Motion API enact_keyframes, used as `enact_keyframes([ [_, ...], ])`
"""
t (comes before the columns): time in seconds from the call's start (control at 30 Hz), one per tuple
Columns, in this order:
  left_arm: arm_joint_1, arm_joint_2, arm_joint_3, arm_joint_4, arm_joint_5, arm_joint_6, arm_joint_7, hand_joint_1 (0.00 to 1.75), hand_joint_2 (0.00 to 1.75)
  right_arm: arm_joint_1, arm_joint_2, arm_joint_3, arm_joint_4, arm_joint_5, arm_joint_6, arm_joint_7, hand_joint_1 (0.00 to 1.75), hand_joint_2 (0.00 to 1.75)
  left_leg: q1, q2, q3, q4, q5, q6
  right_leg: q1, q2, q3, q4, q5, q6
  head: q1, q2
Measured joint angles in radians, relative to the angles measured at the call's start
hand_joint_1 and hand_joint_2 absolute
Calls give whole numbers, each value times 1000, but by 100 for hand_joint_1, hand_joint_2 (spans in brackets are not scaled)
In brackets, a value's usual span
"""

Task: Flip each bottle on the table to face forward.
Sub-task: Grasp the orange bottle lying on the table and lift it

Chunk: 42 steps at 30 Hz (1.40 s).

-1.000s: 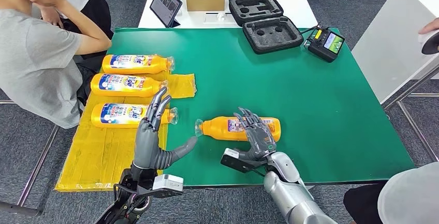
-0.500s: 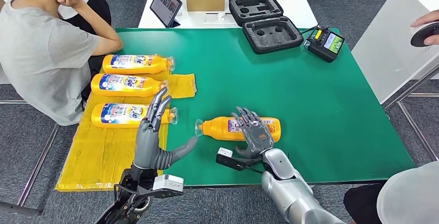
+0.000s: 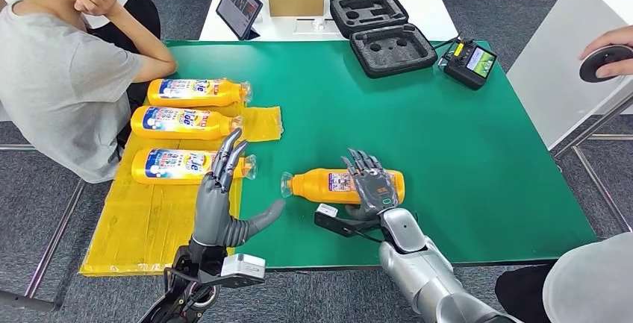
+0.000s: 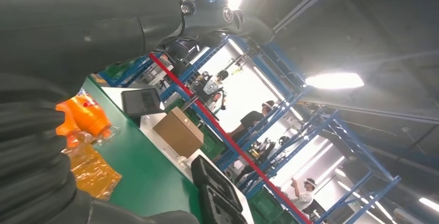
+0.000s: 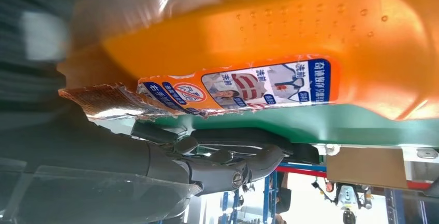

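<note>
Our right hand [image 3: 371,186] lies draped over the base end of the lone orange bottle [image 3: 328,186], fingers spread across its label; we cannot tell whether they grip it or only rest there. That bottle lies on its side on the green table [image 3: 463,159], long axis running left to right, neck pointing toward our left hand [image 3: 220,196]. The left hand stands upright and open, holding nothing, just beside the neck. Three finished bottles [image 3: 183,122] lie on the yellow sheet [image 3: 149,218] farther left.

Beyond our right hand's fingers [image 3: 363,168] on the lone bottle [image 3: 328,185], we see bare green table [image 3: 448,144]. Our left hand's fingertips [image 3: 231,148] overlap the nearest row bottle [image 3: 168,165].
</note>
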Motion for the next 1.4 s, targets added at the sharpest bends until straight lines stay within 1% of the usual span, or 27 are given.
enact_keyframes([
  [0.1,3,0,0,1,0,0,0,0,175,-2,0,0,3,-12,27,7,0,175,0,0,0,0,0,0,0,0,0,0,0,0,0,0],
  [0.23,1,0,-1,9,0,0,0,0,175,-17,0,0,17,-47,125,13,174,175,0,1,3,0,0,0,0,1,2,0,0,0,0,0],
  [0.33,-4,0,-2,18,5,0,0,0,175,-33,-1,-2,30,-75,210,10,175,175,0,1,6,0,0,0,0,1,4,0,0,0,0,0],
  [0.4,-7,0,-3,25,6,0,0,0,175,-43,-2,-5,37,-92,241,3,175,175,0,1,9,0,0,0,0,1,6,-1,0,0,0,0],
  [0.63,-14,0,-6,43,6,0,0,0,175,-69,-8,-27,54,-138,295,-27,175,175,0,1,11,0,1,1,0,0,9,-1,0,0,0,0],
  [0.77,-17,0,-6,49,6,0,0,0,175,-75,-9,-33,58,-146,305,-33,175,175,0,1,12,0,0,1,-1,0,10,-1,0,0,0,0],
  [0.87,-19,0,-7,53,8,0,0,0,175,-77,-9,-47,60,-189,337,-73,175,175,0,1,12,0,0,1,-1,1,10,-1,0,0,0,0],
  [0.97,-22,0,-8,57,26,0,0,0,175,-84,-13,-85,68,-304,419,-180,175,175,0,1,14,0,-1,0,-1,1,12,-1,0,0,0,0],
  [1.03,-23,0,-8,56,82,0,0,0,175,-88,-17,-125,71,-407,475,-286,175,175,0,4,16,0,-2,0,0,4,13,-1,0,-1,1,0],
  [1.1,-23,-5,-6,50,231,-8,0,0,175,-82,-14,-167,70,-526,524,-406,175,175,0,7,17,0,-3,-1,0,7,13,-1,1,-2,0,0],
  [1.17,-23,-13,-2,45,420,-28,0,0,175,-57,-4,-194,45,-657,543,-475,175,175,0,8,17,0,-3,-1,1,8,13,-1,2,-3,0,0],
  [1.23,-22,-22,4,48,536,-43,2,0,175,-17,6,-190,-15,-809,530,-490,175,175,1,7,16,0,-2,-1,2,8,12,-1,2,-3,0,0],
  [1.3,-19,-29,8,55,574,-44,6,0,175,30,12,-163,-84,-938,501,-492,175,175,1,6,13,0,-1,-1,2,7,10,0,2,-3,0,0],
  [1.33,-17,-32,10,60,580,-43,8,0,175,53,15,-145,-116,-978,488,-492,175,175,1,6,11,0,0,-1,2,7,9,0,2,-3,0,0],
  [1.4,-14,-37,11,69,587,-45,6,0,175,86,18,-112,-168,-1016,473,-493,175,175,1,7,9,0,0,-1,2,8,6,0,3,-3,0,0],
])
